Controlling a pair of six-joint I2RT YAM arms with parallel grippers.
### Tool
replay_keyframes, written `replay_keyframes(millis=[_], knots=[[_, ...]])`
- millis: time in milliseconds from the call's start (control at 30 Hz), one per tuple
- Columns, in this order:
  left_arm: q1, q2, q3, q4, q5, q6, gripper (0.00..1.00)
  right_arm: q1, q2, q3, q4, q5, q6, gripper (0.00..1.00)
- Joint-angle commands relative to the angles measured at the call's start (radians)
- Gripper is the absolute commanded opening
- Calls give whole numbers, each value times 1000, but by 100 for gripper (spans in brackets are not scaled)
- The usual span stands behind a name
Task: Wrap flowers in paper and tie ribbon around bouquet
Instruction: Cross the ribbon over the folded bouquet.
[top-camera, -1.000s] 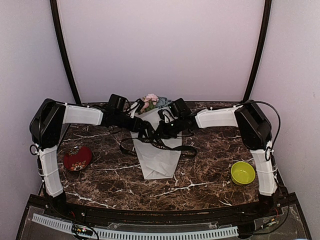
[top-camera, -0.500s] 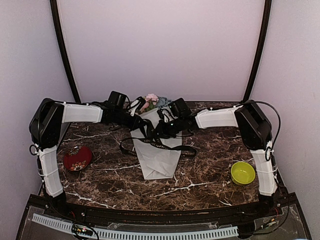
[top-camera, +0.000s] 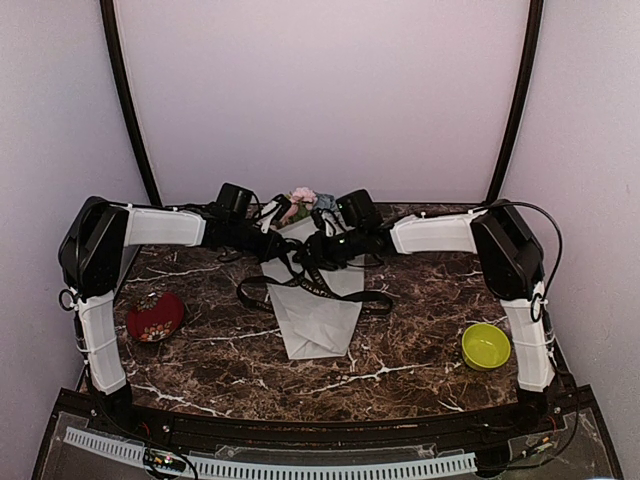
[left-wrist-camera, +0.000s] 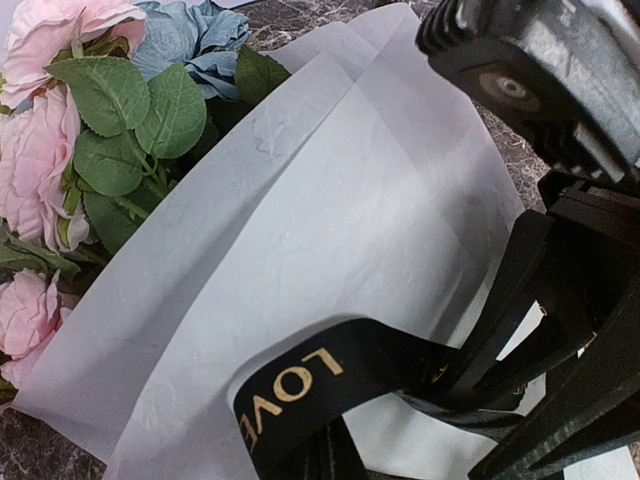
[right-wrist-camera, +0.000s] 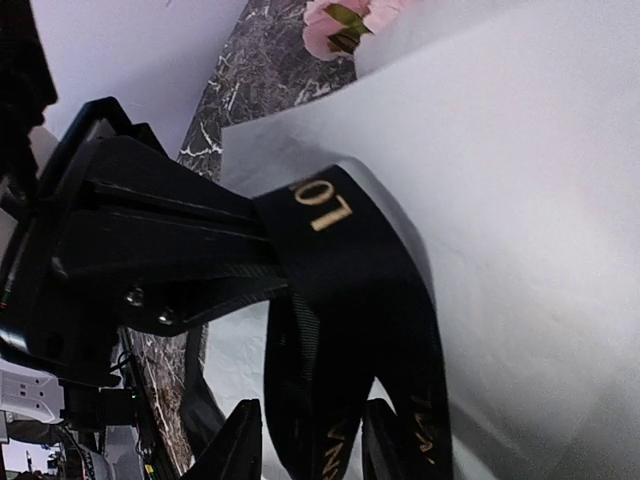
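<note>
Bouquet (top-camera: 318, 315), pink-blue blooms (left-wrist-camera: 40, 130) in frosted paper (left-wrist-camera: 330, 230), black ribbon (left-wrist-camera: 300, 385) in shut left pincer (right-wrist-camera: 255, 240), right pincer (right-wrist-camera: 312, 440) parted

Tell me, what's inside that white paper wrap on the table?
Pink and blue flowers with green leaves poke out of the paper at its open end. Their stems are covered by the paper, so they can't be seen. A black ribbon lies across the outside.

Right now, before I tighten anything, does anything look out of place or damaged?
Nothing is torn or spilled. The ribbon is slack: its loop stands off the paper rather than hugging it, and its tails trail across the table on both sides.
</note>
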Motion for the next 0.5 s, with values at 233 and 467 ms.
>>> replay_keyframes(millis=[233,467], knots=[[2,-20,-7,7,33,-4,0,4,53,75,-10,-5,-1,9],[1,-24,7,-5,46,-3,1,-1,53,58,-31,13,-4,0]])
